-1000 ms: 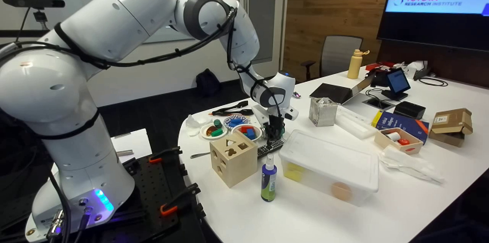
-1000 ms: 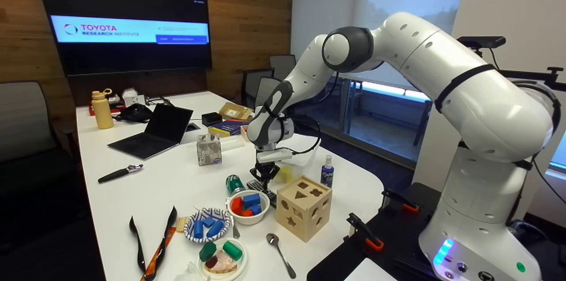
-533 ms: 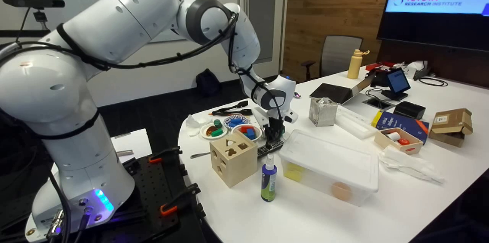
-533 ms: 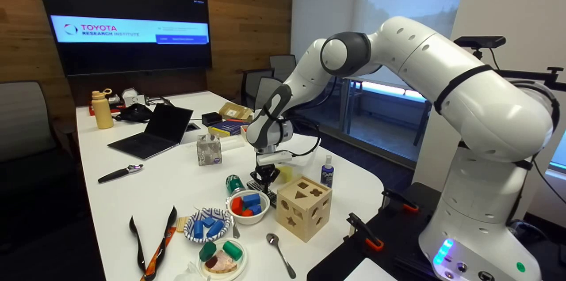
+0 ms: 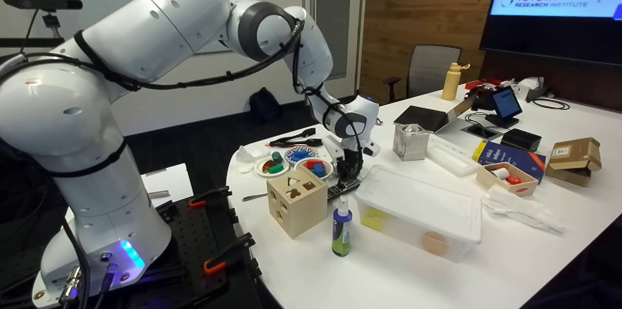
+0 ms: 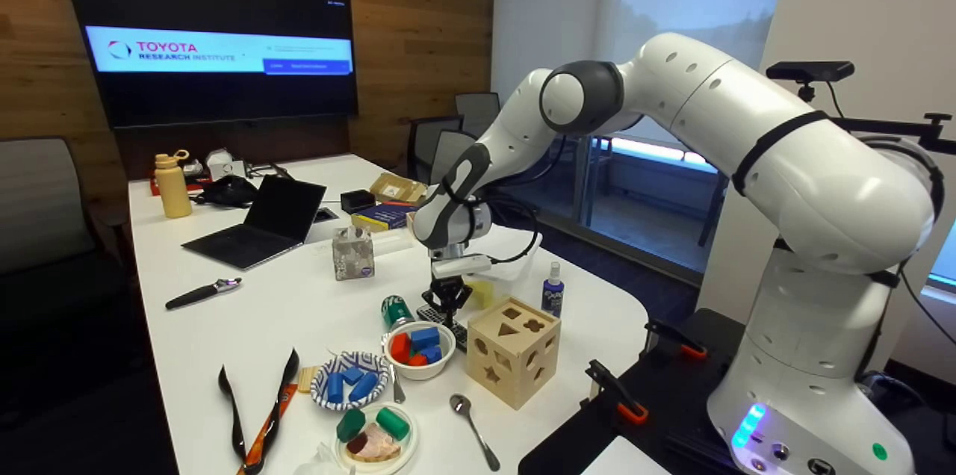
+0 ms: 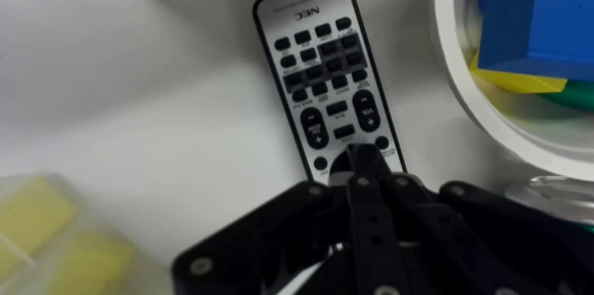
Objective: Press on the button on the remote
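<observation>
A white table is carrying a remote, a wooden cube and a white bowl close together. A spoon is lying nearby, and a laptop is sitting open.

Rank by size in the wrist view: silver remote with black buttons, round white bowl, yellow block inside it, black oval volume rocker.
Largest, unsure which: white bowl, cut off by the frame; silver remote, partly behind the black pincer
Then: yellow block
Smallest: volume rocker
</observation>
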Controlling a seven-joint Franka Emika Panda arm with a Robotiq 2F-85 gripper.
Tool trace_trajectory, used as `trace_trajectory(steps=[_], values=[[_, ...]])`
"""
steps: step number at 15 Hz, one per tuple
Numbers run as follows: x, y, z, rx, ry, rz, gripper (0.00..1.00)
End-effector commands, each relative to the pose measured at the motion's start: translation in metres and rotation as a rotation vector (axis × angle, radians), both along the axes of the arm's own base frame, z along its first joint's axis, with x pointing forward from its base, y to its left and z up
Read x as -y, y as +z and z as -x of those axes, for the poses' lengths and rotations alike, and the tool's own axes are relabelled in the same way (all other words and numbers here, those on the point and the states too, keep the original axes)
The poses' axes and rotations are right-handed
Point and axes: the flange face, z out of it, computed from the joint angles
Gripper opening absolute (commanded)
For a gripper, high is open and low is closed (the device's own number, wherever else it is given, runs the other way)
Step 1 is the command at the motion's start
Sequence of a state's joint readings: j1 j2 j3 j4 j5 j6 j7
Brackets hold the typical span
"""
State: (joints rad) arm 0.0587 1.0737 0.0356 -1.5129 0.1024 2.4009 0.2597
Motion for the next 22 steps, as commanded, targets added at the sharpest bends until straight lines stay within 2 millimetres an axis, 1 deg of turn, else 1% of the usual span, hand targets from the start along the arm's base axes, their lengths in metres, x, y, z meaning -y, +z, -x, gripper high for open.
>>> trace_trajectory(steps=[1, 3, 5, 9, 11, 14, 15, 16, 17, 19, 21, 22], values=[[-0.002, -0.027, 0.007, -0.056, 0.01, -0.017, 0.0], [-0.002, -0.02, 0.003, -0.049, 0.01, -0.012, 0.0], [-0.005, -0.009, -0.002, -0.038, 0.012, -0.005, 0.0], [-0.016, 0.017, -0.008, -0.009, 0.023, 0.006, 0.0], [-0.025, 0.033, -0.011, 0.005, 0.027, 0.021, 0.0], [-0.036, 0.068, -0.018, 0.044, 0.042, 0.051, 0.0], [-0.038, 0.081, -0.021, 0.058, 0.041, 0.059, 0.26], [-0.041, 0.095, -0.024, 0.077, 0.042, 0.063, 0.27], [-0.043, 0.109, -0.027, 0.092, 0.037, 0.065, 0.32], [-0.045, 0.138, -0.031, 0.113, 0.026, 0.063, 0.49], [-0.046, 0.163, -0.034, 0.127, 0.027, 0.061, 0.62], [-0.046, 0.173, -0.035, 0.13, 0.028, 0.058, 0.71]])
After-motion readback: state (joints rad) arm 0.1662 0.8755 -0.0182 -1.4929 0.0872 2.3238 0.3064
